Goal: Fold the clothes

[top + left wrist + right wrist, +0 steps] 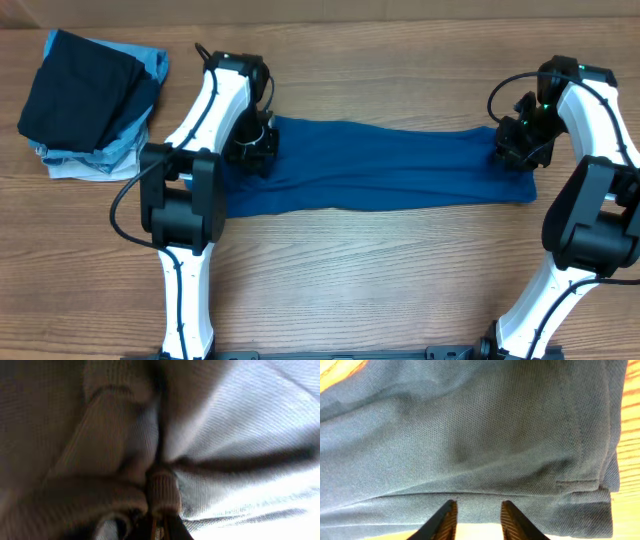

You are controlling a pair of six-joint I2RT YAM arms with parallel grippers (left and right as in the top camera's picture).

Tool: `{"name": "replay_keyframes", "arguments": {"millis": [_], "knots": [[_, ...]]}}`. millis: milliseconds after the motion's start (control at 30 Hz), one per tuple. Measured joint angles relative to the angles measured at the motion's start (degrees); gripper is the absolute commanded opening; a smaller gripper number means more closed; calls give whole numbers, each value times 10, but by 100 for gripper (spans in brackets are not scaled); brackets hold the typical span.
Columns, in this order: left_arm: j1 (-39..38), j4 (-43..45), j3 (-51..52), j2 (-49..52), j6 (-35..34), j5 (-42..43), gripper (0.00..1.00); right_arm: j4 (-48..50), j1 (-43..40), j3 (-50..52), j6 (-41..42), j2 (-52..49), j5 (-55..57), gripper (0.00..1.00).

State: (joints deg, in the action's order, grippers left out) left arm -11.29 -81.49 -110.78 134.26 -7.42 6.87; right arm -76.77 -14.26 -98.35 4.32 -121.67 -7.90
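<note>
The clothes, a royal-blue T-shirt (380,165), lie as a long strip across the middle of the table. My left gripper (255,150) is down on the strip's left end. In the left wrist view it (161,516) is shut, pinching a bunched ridge of the fabric (162,490). At the shirt's right end sits my right gripper (515,145). In the right wrist view its jaws (479,509) stand apart over the hemmed edge of the shirt (470,425), with cloth across the gap between the fingertips (447,512).
A pile of garments, a black one (80,95) on top of pale light-blue ones (120,150), lies at the far left corner. Bare wooden table (370,280) stretches in front of the shirt.
</note>
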Motion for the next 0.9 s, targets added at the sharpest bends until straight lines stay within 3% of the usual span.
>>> {"name": "replay_keyframes", "arguments": {"millis": [67, 100, 333, 533, 733, 900], "knots": [[0, 28, 21, 0, -4, -7, 8, -6, 0, 0, -1, 0, 0, 6], [-1, 32, 23, -1, -7, -14, 8, -8, 0, 0, 1, 0, 0, 4], [-8, 50, 27, -5, -17, -41, 8, 30, 6, 56, 2, 0, -39, 4], [-8, 63, 42, -12, -17, -42, 8, 59, 8, 126, 30, 0, 41, 4], [-8, 90, 70, -27, -17, -44, 8, 58, -7, 143, 47, 7, 37, 4], [-9, 95, 71, -27, -17, -46, 8, 38, -28, 149, 116, 7, 93, 4]]}}
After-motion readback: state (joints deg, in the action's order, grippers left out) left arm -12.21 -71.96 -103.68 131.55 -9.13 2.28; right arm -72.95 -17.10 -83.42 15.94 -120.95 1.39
